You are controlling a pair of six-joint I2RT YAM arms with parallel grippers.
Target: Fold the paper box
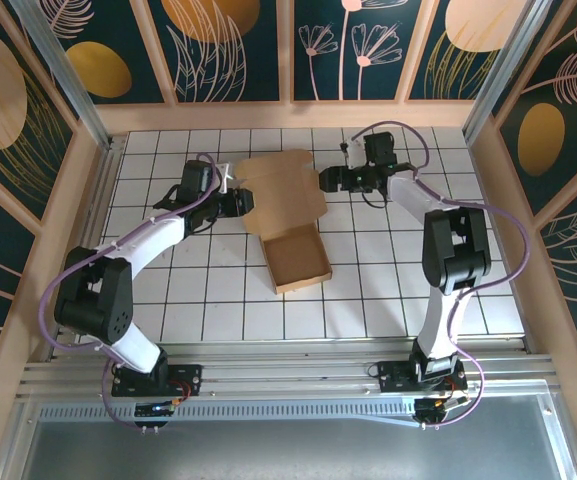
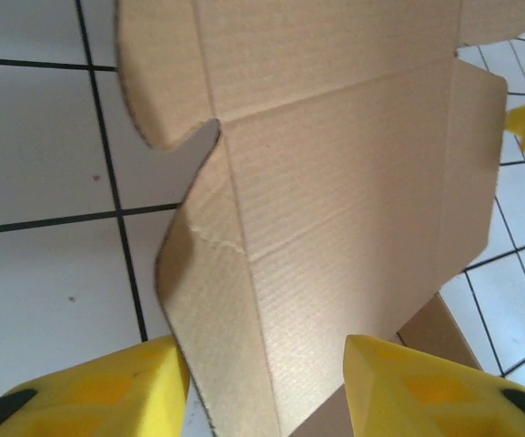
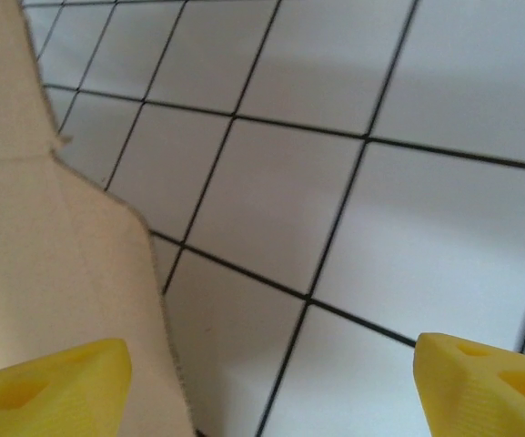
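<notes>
Paper box (image 1: 293, 255) — lid (image 1: 286, 185) flat — on tiled table (image 1: 398, 300). Left gripper (image 1: 242, 198) at lid's 9 o'clock, elbow bent, jaws parted astride a flap (image 2: 212, 300); right gripper (image 1: 325, 180) at 3 o'clock, released.

No legible txt, labels, brands, nums or signs in any view. Paper box (image 1: 286, 200): plain brown cardboard, no print on the faces that show. Wall panels (image 1: 228, 50): floral/leaf art only, no lettering. Floor tiles (image 1: 368, 290): plain white w/ black grid lines, unmarked.
</notes>
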